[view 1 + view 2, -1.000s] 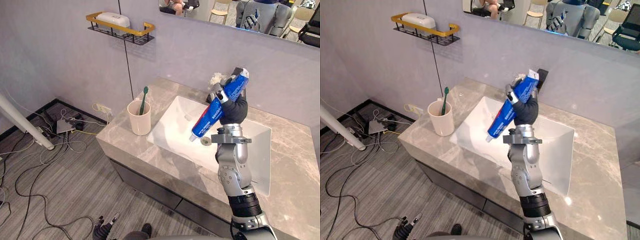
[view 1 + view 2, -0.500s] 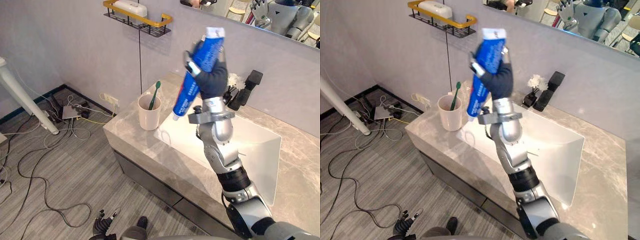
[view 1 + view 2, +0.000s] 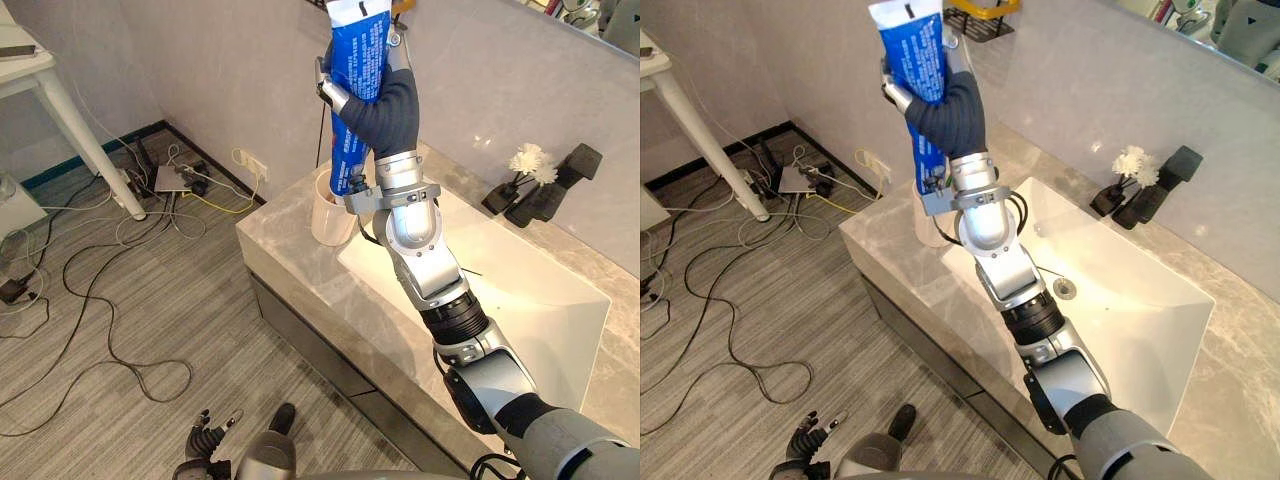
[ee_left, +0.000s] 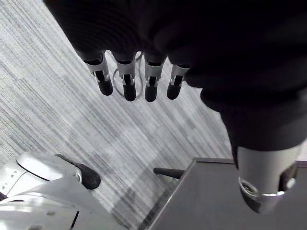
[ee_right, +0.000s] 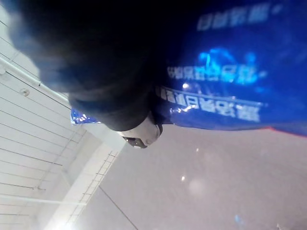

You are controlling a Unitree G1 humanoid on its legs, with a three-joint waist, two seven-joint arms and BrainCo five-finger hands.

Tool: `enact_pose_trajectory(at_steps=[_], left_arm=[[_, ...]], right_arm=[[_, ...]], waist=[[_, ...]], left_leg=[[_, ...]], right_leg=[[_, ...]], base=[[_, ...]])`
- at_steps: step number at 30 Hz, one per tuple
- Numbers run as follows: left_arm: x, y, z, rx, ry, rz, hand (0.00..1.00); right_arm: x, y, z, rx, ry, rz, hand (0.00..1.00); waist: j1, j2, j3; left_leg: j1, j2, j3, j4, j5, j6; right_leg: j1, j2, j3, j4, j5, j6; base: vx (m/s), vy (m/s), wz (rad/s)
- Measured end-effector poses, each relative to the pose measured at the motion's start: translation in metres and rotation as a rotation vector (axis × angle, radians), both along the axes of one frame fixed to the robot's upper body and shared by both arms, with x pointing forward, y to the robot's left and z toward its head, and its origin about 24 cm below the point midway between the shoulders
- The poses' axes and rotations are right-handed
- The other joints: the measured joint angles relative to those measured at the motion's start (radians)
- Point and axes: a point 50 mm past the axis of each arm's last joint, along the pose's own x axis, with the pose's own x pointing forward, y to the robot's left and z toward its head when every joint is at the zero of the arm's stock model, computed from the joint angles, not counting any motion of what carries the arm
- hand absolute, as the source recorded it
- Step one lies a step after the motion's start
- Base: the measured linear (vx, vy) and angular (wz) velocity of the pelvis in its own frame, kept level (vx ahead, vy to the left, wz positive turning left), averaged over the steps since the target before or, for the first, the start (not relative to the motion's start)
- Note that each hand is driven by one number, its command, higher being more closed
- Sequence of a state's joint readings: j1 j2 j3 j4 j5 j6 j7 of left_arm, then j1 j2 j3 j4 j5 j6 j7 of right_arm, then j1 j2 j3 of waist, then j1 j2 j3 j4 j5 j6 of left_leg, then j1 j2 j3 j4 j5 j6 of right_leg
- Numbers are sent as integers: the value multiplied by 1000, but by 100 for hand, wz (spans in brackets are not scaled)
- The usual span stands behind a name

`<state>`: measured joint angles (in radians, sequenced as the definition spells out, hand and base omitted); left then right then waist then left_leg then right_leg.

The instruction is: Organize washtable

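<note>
The right hand point(image 3: 385, 105), fingers wrapped round a blue toothpaste tube point(image 3: 358, 50), holds it high over the cup point(image 3: 323, 217) on the marble surface point(image 3: 300, 275), apparently to drop it in. The tube stands near upright, crimped end at 12 o'clock, cap at 6. The left hand point(image 4: 129, 81) hangs with fingers straight.

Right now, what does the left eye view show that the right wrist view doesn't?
Left eye view: the cup, partly hidden behind the lower end of the blue toothpaste tube, on the counter, plus the white sink and black faucet. Right wrist view: pale lined panels past the hand. Both: the right hand, fingers curled round that tube.
</note>
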<state>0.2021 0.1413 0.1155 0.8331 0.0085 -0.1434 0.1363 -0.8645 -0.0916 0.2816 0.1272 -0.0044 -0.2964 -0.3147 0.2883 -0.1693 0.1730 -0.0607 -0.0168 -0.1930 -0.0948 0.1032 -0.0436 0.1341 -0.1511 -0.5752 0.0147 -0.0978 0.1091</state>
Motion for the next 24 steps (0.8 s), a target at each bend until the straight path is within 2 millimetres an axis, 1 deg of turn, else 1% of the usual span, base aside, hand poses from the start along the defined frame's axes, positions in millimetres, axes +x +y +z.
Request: enact_pose_trajectory(at_steps=[3, 7, 11, 15, 19, 21, 24], left_arm=[[4, -1, 1, 0, -9, -6, 0], [6, -1, 1, -1, -15, -12, 0], [11, -3, 2, -1, -25, -26, 0], [12, -4, 3, -1, -34, -34, 0], [14, -6, 3, -2, -42, -44, 0], [14, -7, 3, -2, -43, -45, 0], [15, -8, 3, -4, -45, -48, 0]], right_arm=[[2, -2, 11, 14, -26, -24, 100], [7, -5, 17, 26, -36, -67, 100], [10, -18, 25, 75, -39, -126, 100], [12, -23, 26, 88, -32, -150, 100], [16, -25, 32, 91, -35, -165, 100], [18, -28, 33, 101, -27, -178, 100], [19, -28, 32, 102, -23, -179, 100]], waist=[[0, 5, 22], [2, 9, 35], [4, 16, 53], [4, 21, 59], [3, 31, 67], [2, 34, 69], [3, 39, 73]], left_leg=[[-9, 0, -11, -1, 1, -1], [-15, 0, -17, -1, 1, -2], [-35, 1, -28, 0, 5, -6], [-36, 0, -29, 0, 5, -5], [-38, 0, -35, 0, 5, -6], [-43, 0, -43, 0, 6, -7], [-50, 0, -47, 0, 6, -8]], right_leg=[[-2, 6, -6, 0, 0, 0], [-4, 7, -11, 0, -1, -1], [-19, 7, -24, 1, -1, -1], [-19, 8, -26, 0, -3, -4], [-19, 8, -30, 0, -7, -10], [-19, 8, -31, 0, -8, -10], [-24, 8, -31, 0, -8, -10]], base=[[-27, -18, 10], [-25, -4, 6], [-24, -4, 8], [0, 0, 0], [1, -5, 5], [1, -3, 10], [0, -1, 4]])
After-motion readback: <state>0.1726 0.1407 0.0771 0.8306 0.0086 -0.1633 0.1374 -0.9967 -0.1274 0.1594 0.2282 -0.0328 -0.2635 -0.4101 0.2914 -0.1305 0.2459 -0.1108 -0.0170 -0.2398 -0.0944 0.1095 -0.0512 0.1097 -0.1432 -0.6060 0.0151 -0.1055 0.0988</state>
